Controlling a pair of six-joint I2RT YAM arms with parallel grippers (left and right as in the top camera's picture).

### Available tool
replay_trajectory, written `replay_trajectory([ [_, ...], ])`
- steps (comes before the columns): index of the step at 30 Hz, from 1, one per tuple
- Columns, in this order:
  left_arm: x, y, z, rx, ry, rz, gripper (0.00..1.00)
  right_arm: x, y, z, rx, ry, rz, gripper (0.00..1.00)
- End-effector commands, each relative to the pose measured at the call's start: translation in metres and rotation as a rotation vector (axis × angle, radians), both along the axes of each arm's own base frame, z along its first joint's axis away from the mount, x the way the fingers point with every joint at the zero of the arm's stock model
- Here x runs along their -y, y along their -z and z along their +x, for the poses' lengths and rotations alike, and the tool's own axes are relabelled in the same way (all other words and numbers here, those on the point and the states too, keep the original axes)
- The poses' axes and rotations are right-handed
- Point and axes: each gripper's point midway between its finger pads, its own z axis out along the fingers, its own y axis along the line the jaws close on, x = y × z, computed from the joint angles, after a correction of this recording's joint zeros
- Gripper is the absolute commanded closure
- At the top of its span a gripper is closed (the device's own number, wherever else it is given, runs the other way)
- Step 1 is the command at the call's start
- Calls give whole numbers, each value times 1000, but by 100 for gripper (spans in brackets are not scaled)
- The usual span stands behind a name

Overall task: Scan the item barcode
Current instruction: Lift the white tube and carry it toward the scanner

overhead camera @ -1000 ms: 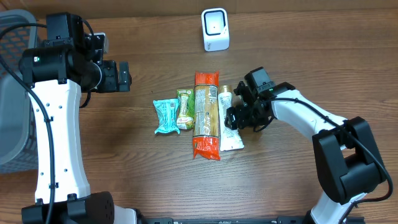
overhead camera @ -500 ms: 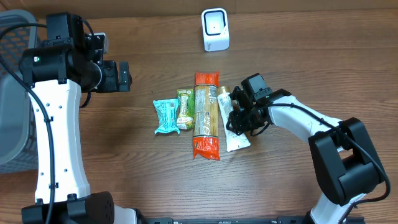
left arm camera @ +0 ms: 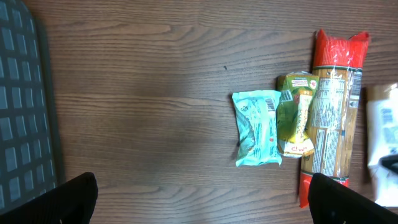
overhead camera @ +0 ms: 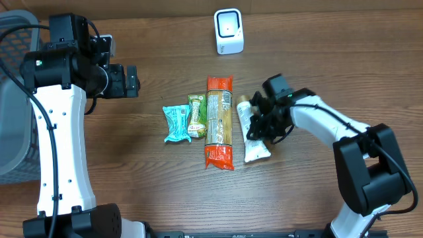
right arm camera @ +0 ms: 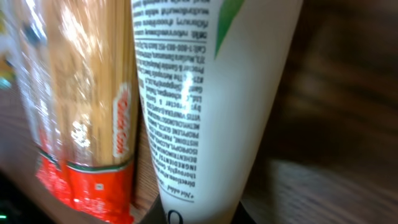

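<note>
1. Fingers of the right gripper (overhead camera: 256, 127) were pinched almost together across the middle of the white tube (overhead camera: 251, 137), and from where I stood it looked like a real grip.
2. That tube lay slanted on the table (overhead camera: 317, 53), its cap end pointing toward the scanner (overhead camera: 229, 31) and its flat crimped end toward the near edge. I couldn't tell whether it had left the wood.
3. I judged it light and soft-walled with a glossy skin, so it would dent under a hard squeeze and might slide in the pads. The mid-body hold seemed sensible. Nearer the cap the tube would be stiffer, and the crimped end would be floppy.
4. Fine print ran down the tube's face in the right wrist view, but I saw no barcode there. It may sit on another side and need turning.
5. Just beside the tube lay the spaghetti pack (overhead camera: 219, 122), then a green packet (overhead camera: 196, 116) and a teal packet (overhead camera: 176, 123).
6. Well apart, the left gripper (overhead camera: 132, 80) hung spread wide and empty, near the grey basket (overhead camera: 13, 132).
</note>
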Motion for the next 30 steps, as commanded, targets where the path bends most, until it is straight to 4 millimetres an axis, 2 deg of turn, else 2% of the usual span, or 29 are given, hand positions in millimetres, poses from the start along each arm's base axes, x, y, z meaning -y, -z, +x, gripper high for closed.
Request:
replay_trajectory([
  [1,-1,2,1,-2,17,-2,0,-19,-51,34,92,-18,209,96],
  [7,-1,2,1,-2,17,-2,1,-32,-110,47,214,-127,437,96],
  [10,-1,2,1,-2,16,-2,0,-32,-127,45,249,-157,501,96],
  [13,-1,2,1,-2,16,-2,0,-30,-134,45,261,-156,514,96],
  [15,-1,2,1,-2,16,-2,1,-31,-142,42,301,-202,535,96],
  [19,-1,2,1,-2,16,-2,1,-35,-181,28,455,-334,620,96],
  [30,-1,2,1,-2,17,-2,0,-19,-258,7,646,-362,679,96],
])
